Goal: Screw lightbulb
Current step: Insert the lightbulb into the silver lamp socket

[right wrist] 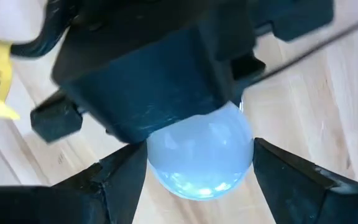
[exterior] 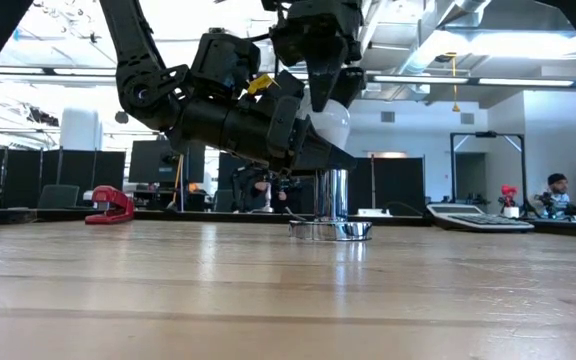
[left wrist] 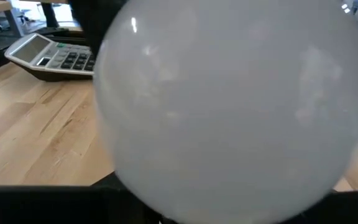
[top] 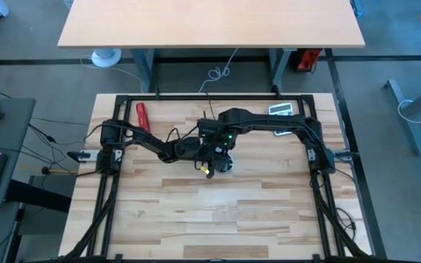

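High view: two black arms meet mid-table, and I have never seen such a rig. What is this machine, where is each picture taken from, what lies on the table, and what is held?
This is a two-armed robot at a wooden table. The high view looks straight down. The low view looks level across the tabletop. Each wrist view looks past one arm's own fingers. On the table are a red stapler, a calculator and a shiny metal socket. The right gripper comes from above and grips the white lightbulb over the socket. The left gripper sits close against the bulb.
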